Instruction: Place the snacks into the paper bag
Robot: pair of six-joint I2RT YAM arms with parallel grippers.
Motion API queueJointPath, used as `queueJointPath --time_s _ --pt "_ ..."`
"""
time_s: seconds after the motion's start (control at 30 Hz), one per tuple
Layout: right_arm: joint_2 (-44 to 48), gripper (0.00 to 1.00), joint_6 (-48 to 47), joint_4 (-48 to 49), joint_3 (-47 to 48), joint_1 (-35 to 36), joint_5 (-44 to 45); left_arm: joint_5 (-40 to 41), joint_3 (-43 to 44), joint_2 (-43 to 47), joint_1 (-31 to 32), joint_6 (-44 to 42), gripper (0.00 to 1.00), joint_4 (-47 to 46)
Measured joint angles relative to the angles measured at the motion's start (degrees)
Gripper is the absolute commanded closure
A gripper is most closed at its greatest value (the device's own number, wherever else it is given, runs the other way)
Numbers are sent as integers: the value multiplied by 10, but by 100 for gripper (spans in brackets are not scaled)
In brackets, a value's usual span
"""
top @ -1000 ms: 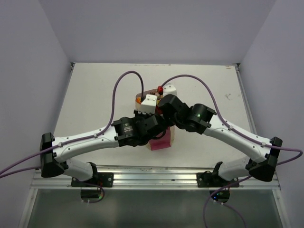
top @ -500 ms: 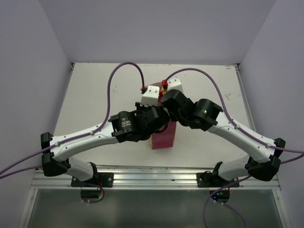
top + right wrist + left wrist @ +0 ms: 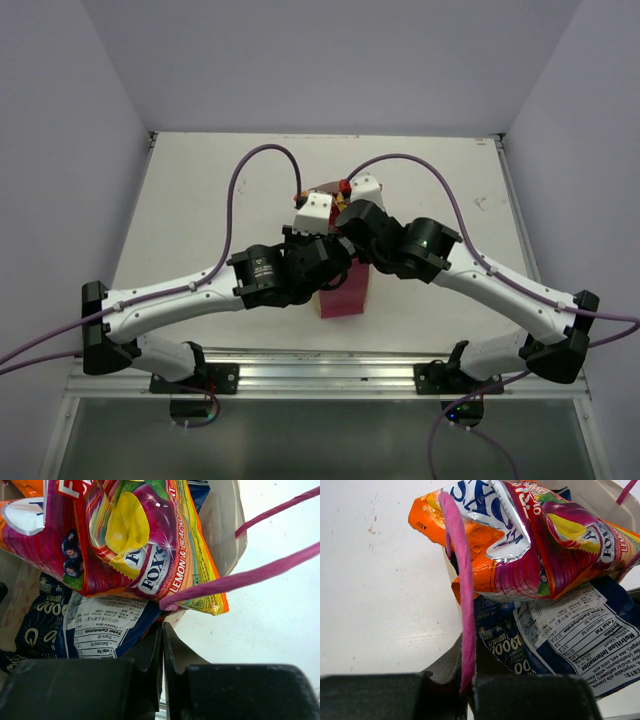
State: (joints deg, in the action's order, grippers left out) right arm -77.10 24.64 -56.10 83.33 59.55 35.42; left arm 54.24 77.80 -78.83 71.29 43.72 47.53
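Both wrists sit a little lower over the paper bag [image 3: 344,296] than half a second ago, and the cable loops have sagged with them. Bag base has not shifted on the bench [image 3: 380,580]; near centre, between the two arms.

Left end effector [image 3: 467,681]: fingers closed, pinching a pink cord handle [image 3: 462,580] that rises from the tips and arcs over the bag mouth.

Right end effector [image 3: 162,630]: fingers closed tight together. Second cord handle [image 3: 260,575] runs down to a point just above its tips. Whether it is actually clamped, cannot tell.

Contents seen from the wrist views:
- Fox's candy packet [image 3: 145,545] on top, lying across the opening and overhanging the rim.
- Orange packet [image 3: 435,517] beside and under it, one corner poking out past the bag wall.
- Blue-white packet [image 3: 570,630] lower down, nutrition panel facing up.
- Any other packets: hidden beneath, cannot count them.

Progress, judged: no snack lies loose on the bench in the overhead view, so loading looks essentially finished. Pile stands proud of the mouth. Likely remaining work is settling the top packets and letting go of the handles.
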Motion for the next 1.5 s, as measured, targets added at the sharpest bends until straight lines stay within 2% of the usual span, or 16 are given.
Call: queueJointPath --time_s 0.03,0.1,0.13,0.17,0.23,0.27,0.3,0.43,0.57,0.67,0.77,0.87,0.93,1.03,1.2,1.5 --pt "0 81 0 -2 2 0 1 0 3 0 0 -1 100 0" --pt "0 70 1 -4 5 -1 7 1 6 0 0 -5 97 1" --pt "0 55 1 -5 6 0 9 2 7 0 0 -7 88 2" --pt "0 49 3 -7 8 -1 11 3 10 0 0 -9 73 4" --pt "0 39 2 -13 16 -1 12 13 25 0 0 -15 56 6" --pt "0 36 2 -17 22 -1 13 17 35 0 0 -19 37 6" --pt "0 34 2 -21 30 -1 14 22 49 0 0 -27 31 5" --pt "1 24 0 -41 75 -1 31 48 110 1 1 -43 21 1" --pt "6 23 13 -77 135 0 74 81 192 0 11 -64 15 6" --pt "18 23 33 -117 181 0 135 124 254 10 21 -70 0 13" --pt "41 12 56 -158 207 0 217 156 250 61 5 -77 0 11" --pt "63 3 83 -183 214 -2 292 151 170 170 -75 -108 0 -18" --pt "70 1 100 -192 217 -3 324 159 123 248 -122 -136 0 -31" --pt "75 1 118 -203 216 -3 346 169 127 313 -129 -155 0 -23" --pt "78 1 146 -207 204 -3 348 175 163 301 -133 -111 0 64" --pt "95 1 169 -211 163 -3 340 118 82 295 -132 -34 0 144"
